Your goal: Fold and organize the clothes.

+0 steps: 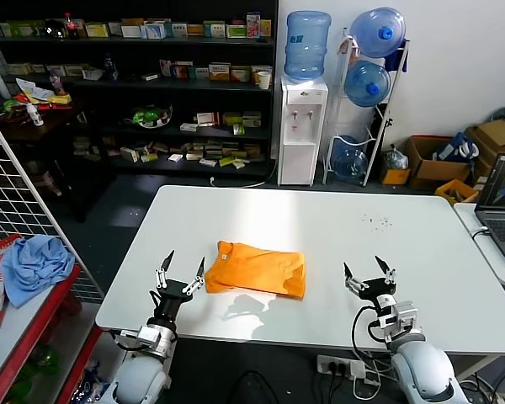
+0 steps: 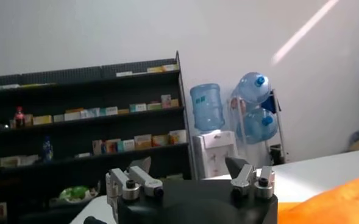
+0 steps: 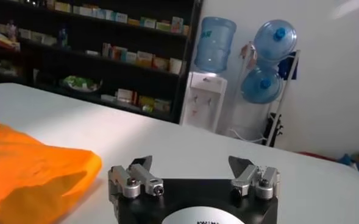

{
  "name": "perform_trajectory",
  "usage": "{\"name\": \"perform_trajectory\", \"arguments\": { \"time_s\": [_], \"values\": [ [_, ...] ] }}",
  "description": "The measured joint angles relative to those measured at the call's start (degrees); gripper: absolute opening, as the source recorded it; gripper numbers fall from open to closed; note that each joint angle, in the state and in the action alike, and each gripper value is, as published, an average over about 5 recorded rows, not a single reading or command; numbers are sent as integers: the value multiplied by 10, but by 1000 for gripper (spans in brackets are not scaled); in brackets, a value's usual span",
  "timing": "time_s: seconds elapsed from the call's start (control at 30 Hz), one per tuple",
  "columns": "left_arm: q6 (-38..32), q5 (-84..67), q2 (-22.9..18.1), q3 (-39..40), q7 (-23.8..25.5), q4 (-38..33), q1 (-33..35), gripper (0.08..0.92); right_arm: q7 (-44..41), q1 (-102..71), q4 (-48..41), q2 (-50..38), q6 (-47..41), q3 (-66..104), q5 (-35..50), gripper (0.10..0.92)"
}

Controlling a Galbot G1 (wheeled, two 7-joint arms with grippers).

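The T-shirt lay folded near the table's front edge, between your grippers. Your left gripper stood just beside it, jaws wide, holding nothing; your right gripper likewise, farther off. Only the head view showed the whole fold; each wrist view caught one orange edge.

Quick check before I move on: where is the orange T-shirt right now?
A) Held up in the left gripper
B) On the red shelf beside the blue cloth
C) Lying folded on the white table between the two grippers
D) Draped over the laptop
C: the orange T-shirt lies folded on the white table, with the left gripper and the right gripper open on either side, not touching it.
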Motion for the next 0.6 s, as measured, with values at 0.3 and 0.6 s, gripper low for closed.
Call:
{"name": "perform_trajectory", "arguments": {
  "time_s": [0.3, 0.6],
  "values": [
    [2, 10, 13, -35, 18, -4, 20, 823, -41, -8, 10, 41, -7, 54, -15, 823],
    [25, 10, 18, -55, 31, -15, 32, 823, -59, -6, 19, 62, -16, 79, -21, 823]
  ]
}}
